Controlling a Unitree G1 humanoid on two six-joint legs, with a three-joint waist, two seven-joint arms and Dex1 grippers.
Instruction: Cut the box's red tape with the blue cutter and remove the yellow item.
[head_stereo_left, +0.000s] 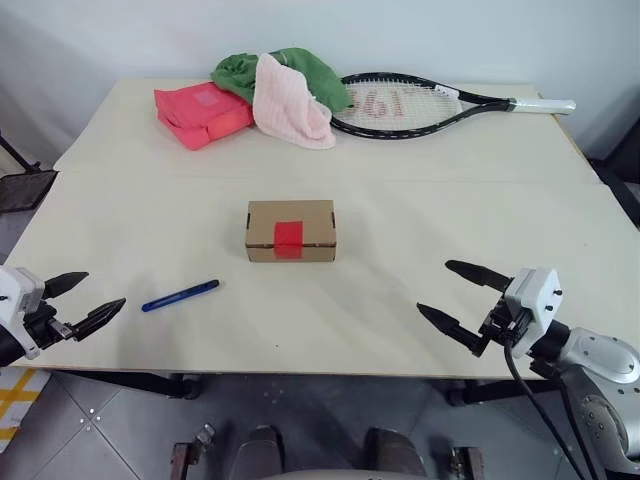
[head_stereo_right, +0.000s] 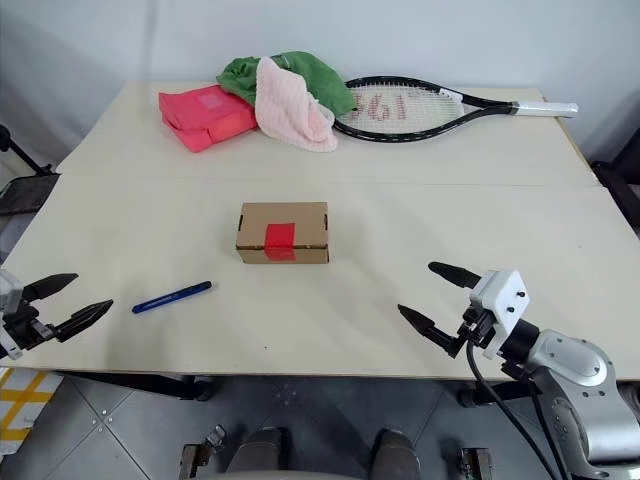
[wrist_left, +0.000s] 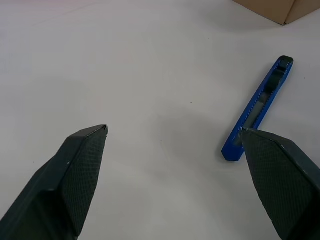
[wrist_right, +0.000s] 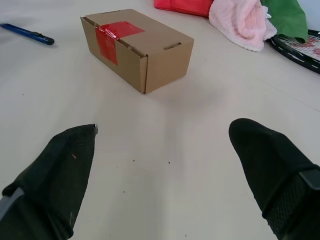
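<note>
a: left gripper (head_stereo_left: 88, 297), lower left of the frame, fingers spread, holding nothing; right gripper (head_stereo_left: 462, 297), lower right, likewise spread and bare.

b: nearest objects?

a: the blue cutter (head_stereo_left: 180, 295) lies flat just right of the left gripper. the box (head_stereo_left: 290, 230) sits closed at centre, the red tape (head_stereo_left: 288, 237) across its seam.

b: surface and room?

a: a pale table (head_stereo_left: 400, 190); along its upper edge a red-pink packet (head_stereo_left: 200, 112), pink cloth (head_stereo_left: 290, 105), green cloth (head_stereo_left: 310, 72) and racket (head_stereo_left: 420, 103). grey tiled floor (head_stereo_left: 110, 430) below, plain wall (head_stereo_left: 100, 40) above.

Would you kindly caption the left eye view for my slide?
Both open grippers, left gripper and right gripper, flank the taped box; blue cutter lies untouched.
</note>
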